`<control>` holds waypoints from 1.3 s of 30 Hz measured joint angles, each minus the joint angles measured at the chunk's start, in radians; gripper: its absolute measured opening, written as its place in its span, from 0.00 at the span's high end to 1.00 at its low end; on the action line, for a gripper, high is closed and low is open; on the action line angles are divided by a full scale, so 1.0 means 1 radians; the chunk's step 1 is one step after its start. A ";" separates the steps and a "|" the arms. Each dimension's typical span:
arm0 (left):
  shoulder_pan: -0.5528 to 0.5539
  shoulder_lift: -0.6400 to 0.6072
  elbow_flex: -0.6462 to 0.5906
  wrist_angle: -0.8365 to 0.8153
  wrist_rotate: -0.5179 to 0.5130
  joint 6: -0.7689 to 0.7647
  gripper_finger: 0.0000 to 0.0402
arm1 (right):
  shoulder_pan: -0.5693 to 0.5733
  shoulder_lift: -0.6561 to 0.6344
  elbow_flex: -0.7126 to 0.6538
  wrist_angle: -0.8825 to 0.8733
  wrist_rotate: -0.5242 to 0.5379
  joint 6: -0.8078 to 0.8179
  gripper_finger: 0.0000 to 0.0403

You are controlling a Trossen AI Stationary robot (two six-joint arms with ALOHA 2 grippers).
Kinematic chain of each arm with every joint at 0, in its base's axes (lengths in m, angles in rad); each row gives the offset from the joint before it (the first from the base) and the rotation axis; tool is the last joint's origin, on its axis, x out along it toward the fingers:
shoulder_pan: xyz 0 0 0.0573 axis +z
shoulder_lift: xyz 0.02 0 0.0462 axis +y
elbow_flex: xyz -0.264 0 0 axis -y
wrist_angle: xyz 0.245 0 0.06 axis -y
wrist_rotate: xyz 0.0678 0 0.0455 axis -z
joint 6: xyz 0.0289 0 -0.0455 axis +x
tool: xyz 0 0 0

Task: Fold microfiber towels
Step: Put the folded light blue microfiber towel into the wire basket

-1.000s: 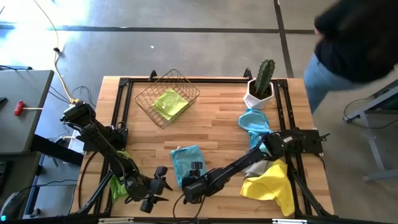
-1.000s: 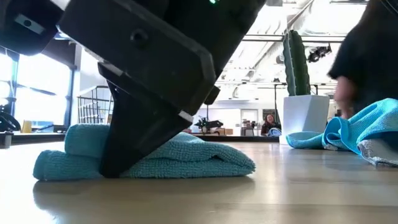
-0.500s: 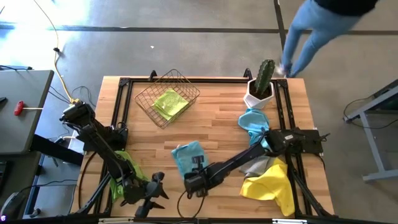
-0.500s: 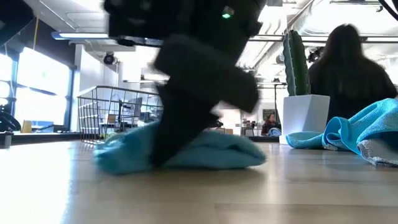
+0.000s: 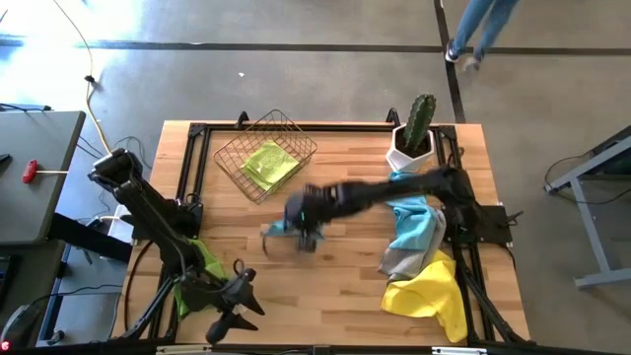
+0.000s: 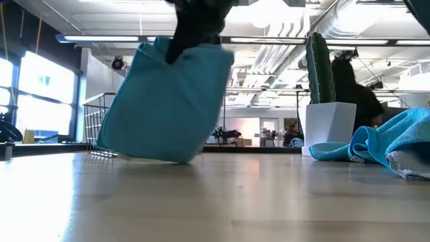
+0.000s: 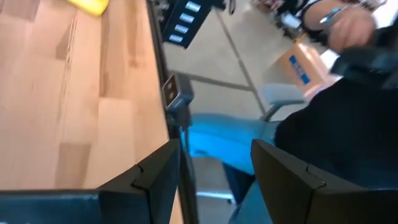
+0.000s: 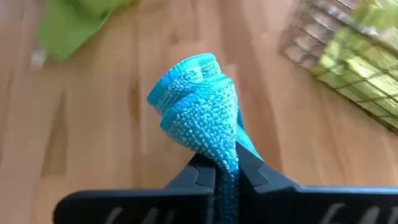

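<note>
My right gripper (image 8: 227,177) is shut on a folded light blue towel (image 6: 164,101) and holds it over the table's middle (image 5: 301,219). My left gripper (image 7: 214,180) stands open near the front left corner (image 5: 240,301), with nothing between its fingers. A lime green towel (image 5: 200,264) lies beside the left arm. Another lime green towel (image 5: 268,163) lies in the wire basket (image 5: 229,158). At the right, a light blue towel (image 5: 412,215), a grey one (image 5: 399,262) and a yellow one (image 5: 429,294) lie in a loose heap. My right gripper pinches a folded edge of the blue towel (image 8: 225,158) between its two fingers, several layers thick. The fingers come from above, slanting down. The towel hangs below them in a flat folded packet, its lower edge (image 6: 164,158) clear of the table.
A white pot with a cactus (image 5: 414,133) stands at the far right. A black frame (image 5: 192,138) runs round the tabletop. A person (image 7: 348,118) is beyond the table's edge in the left wrist view. Bare wood (image 5: 315,286) lies near the front middle.
My right gripper has risen and swung from the near edge toward the table's middle and the basket. It took the folded blue towel along, and the towel now hangs clear of the table. My left gripper has risen a little and rolled. The person at the far right has moved back from the table.
</note>
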 joint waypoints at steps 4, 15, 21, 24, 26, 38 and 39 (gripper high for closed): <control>-0.020 -0.069 0.000 -0.002 0.007 0.028 0.53 | -0.118 -0.001 0.000 0.108 -0.184 0.062 1.00; -0.078 -0.219 0.000 -0.004 -0.094 0.081 0.53 | -0.244 0.025 0.000 0.472 -0.411 0.021 1.00; -0.081 -0.255 0.000 -0.005 -0.136 0.123 0.53 | -0.296 0.024 0.000 0.550 -0.429 0.010 1.00; -0.079 -0.256 0.000 -0.005 -0.146 0.124 0.53 | -0.325 0.024 0.000 0.551 -0.429 0.011 1.00; -0.079 -0.255 0.000 -0.005 -0.159 0.124 0.53 | -0.346 0.024 0.000 0.551 -0.429 0.021 1.00; -0.078 -0.255 0.000 -0.081 -0.189 0.124 0.53 | -0.432 0.031 0.001 0.577 -0.422 0.089 1.00; -0.078 -0.255 0.000 -0.087 -0.189 0.124 0.53 | -0.433 0.031 0.001 0.581 -0.407 0.089 1.00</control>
